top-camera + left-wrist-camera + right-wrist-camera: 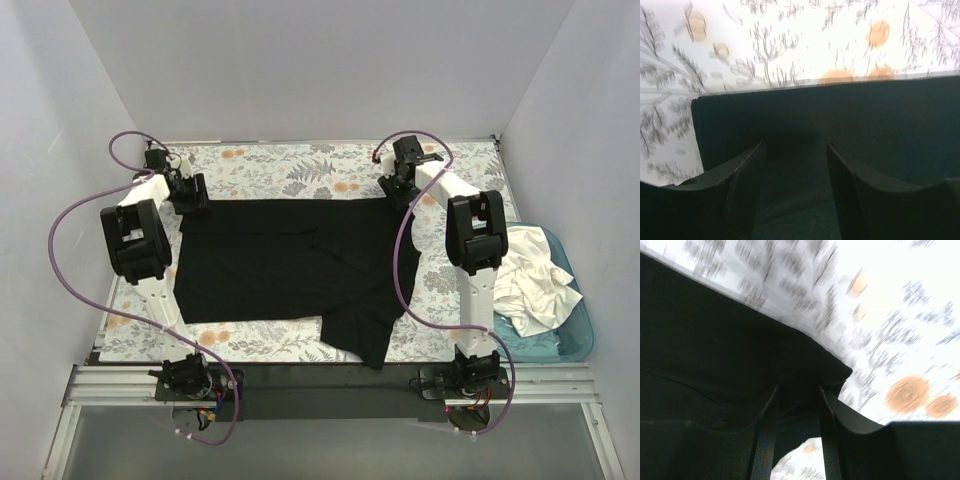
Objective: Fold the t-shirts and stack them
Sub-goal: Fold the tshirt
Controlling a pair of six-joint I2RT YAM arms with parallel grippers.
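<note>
On black t-shirt (290,260), left gripper (795,146) half-open over 10 o'clock corner; right gripper (797,389) at 2 o'clock, grip unclear. Should pinch both corners evenly.

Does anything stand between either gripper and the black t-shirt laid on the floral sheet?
Nothing visible does. The left gripper and right gripper hang directly over the far corners of the plain black cloth t-shirt, fingers apart, with only bare cloth beneath them.
</note>
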